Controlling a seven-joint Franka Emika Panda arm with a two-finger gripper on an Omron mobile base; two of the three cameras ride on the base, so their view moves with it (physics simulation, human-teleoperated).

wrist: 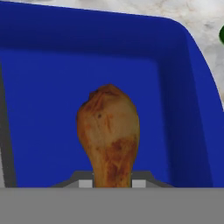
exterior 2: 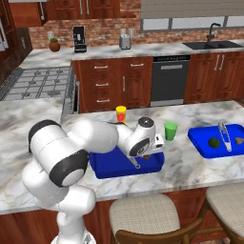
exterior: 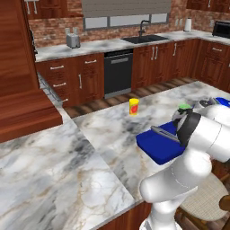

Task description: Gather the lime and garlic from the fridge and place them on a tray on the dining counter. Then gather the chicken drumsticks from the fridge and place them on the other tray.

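Pincer (wrist: pixel 112 183) closed narrow on a chicken drumstick (wrist: pixel 109 133), gripping its thin bone end; the thick roasted end hangs out ahead of the tips, over the floor of a blue tray (wrist: pixel 52 65). From the right base view the hand (exterior 2: pixel 143 140) sits low above that near tray (exterior 2: pixel 107 167), which lies on the marble worktop (exterior 2: pixel 190 114) of the dining island. Whether the meat already touches the tray floor I cannot tell. The far blue tray (exterior 2: pixel 202 140) to the right carries the lime (exterior 2: pixel 215 142) and a small pale-brown lump beside it, likely the garlic (exterior 2: pixel 238 140), so the first half of the job looks done. Risks as I judge them: the grip is on the narrow end only, so the heavy end could swing or pivot in the tips and slip out early. If let go from height, the rounded piece could roll or bounce toward the tray wall, though the raised rim should mostly keep it in. A light green cup (exterior 2: pixel 170 130) stands just beside the tray's right corner, and a yellow can with a red label (exterior 2: pixel 121 113) stands behind the tray; a wide swing of the wrist on the way out could knock either over. The grey tongs in the tray cross close to the hand, so a careless lift might catch and drag them. A second drumstick is yet to be accounted for; I see none in the tray.
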